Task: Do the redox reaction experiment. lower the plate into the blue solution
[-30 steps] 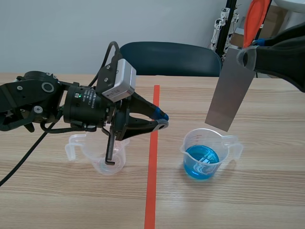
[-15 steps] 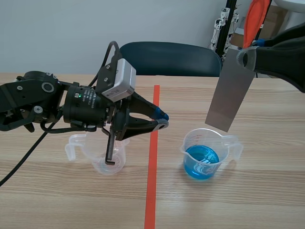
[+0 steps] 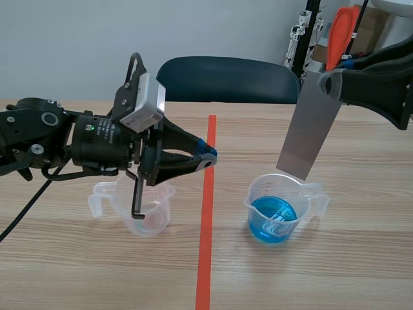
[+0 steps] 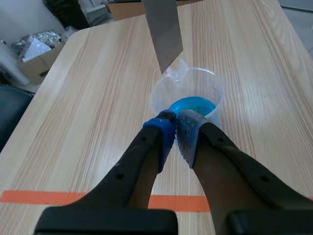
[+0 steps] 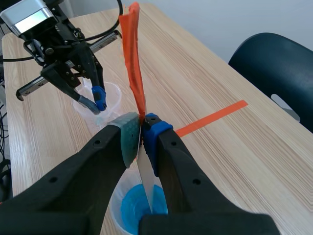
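Note:
A grey metal plate hangs tilted in the air, its lower edge just above the rim of a clear beaker holding blue solution. My right gripper is shut on the plate's top end, where an orange tag sticks up. In the right wrist view the plate runs edge-on between the pads down toward the blue liquid. My left gripper hovers left of that beaker, shut on nothing. From its wrist view the left gripper points at the beaker and the plate.
An empty clear beaker stands under the left arm. An orange tape line runs down the table between the two beakers. A dark chair stands behind the table's far edge, with equipment stands at the back right.
The left arm has drawn back to the left and risen a little over the empty beaker. The plate hangs almost where it was above the blue beaker.

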You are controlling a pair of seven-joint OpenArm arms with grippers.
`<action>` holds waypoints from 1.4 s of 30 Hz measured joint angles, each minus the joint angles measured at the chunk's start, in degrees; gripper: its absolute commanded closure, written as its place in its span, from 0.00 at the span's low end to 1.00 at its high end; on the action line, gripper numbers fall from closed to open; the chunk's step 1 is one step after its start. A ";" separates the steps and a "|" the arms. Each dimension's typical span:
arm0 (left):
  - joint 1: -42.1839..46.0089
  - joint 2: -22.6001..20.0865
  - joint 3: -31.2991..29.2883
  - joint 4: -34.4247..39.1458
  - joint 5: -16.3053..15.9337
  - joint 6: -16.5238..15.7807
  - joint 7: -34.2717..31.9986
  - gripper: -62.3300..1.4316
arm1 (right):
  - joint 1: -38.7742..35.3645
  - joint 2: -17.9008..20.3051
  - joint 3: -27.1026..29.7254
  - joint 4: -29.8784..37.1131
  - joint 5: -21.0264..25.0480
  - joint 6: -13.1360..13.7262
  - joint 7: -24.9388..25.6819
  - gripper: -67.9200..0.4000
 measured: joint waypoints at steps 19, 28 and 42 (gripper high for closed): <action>23.78 -20.06 -16.90 0.02 -6.45 0.00 -18.16 0.89 | -1.09 -8.96 0.00 -8.61 -3.10 0.00 -2.95 0.99; 42.62 -22.43 -29.03 0.02 -6.43 1.31 -25.40 0.89 | -1.84 -14.99 0.00 -12.96 -7.34 0.00 -3.34 0.99; 62.93 -11.65 -40.39 -8.48 1.33 15.76 -44.96 0.89 | -2.19 -22.10 -0.07 -19.98 -13.84 -0.02 -3.37 0.99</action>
